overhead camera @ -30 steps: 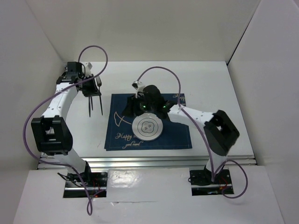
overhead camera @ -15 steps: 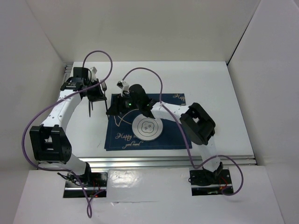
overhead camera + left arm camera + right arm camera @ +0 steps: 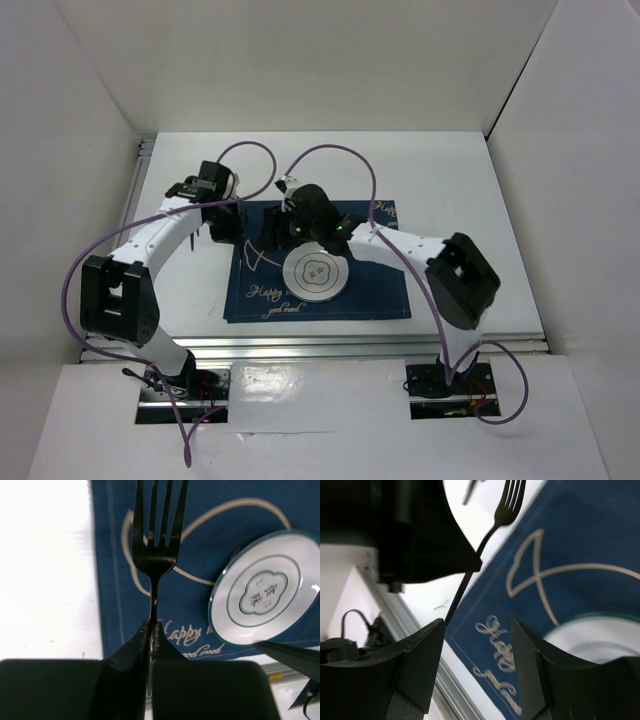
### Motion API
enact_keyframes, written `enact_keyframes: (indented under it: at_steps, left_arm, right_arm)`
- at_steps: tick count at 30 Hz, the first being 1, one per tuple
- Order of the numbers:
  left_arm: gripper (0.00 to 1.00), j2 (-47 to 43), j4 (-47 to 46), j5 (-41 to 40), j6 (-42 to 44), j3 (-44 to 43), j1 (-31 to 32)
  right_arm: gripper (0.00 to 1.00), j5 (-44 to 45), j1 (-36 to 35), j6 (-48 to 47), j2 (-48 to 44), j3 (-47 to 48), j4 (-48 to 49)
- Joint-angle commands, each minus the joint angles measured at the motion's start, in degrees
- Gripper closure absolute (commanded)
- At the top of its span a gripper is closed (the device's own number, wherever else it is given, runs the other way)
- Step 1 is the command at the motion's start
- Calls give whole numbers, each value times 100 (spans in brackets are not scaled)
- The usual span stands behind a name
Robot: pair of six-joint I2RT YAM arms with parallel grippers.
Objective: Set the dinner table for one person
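Dinner table (image 3: 450, 175): placemat (image 3: 385, 295) sits mid-bench by near edge, plate (image 3: 316, 272) on it. We're mid cutlery step, left gripper (image 3: 151, 630) pinching fork (image 3: 155, 555) over mat's left side. Right gripper (image 3: 477, 630) spread, empty, behind plate. Next, we reckon: lower fork beside plate.

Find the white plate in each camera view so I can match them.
Top external: white plate, centred on the navy placemat.
Left wrist: right of centre.
Right wrist: bottom right, only an edge showing.
Shared landmark: the placemat's gold Happy script.
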State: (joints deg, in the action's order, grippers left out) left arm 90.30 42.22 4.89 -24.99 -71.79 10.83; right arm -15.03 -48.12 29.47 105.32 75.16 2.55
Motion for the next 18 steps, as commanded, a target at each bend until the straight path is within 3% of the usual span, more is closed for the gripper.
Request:
enact_keyframes:
  at_steps: [1,6,10,18]
  left_arm:
    - [100,250,129,-190,-286,-98,358]
    - [100,690,-38,-67,-585,16,665]
    - [100,1340,146,-189,-638,-264,666]
    - [100,2079,-2,-585,-779,-442,921]
  right_arm:
    - [37,1340,-31,-249,-915,-272,-1026]
    - [37,2336,-31,-249,-1812,-694,-1853]
    - [37,2925,-31,-196,-2427,-1168,-1986]
    - [37,3269,22,321,-3158,-1741,-2126]
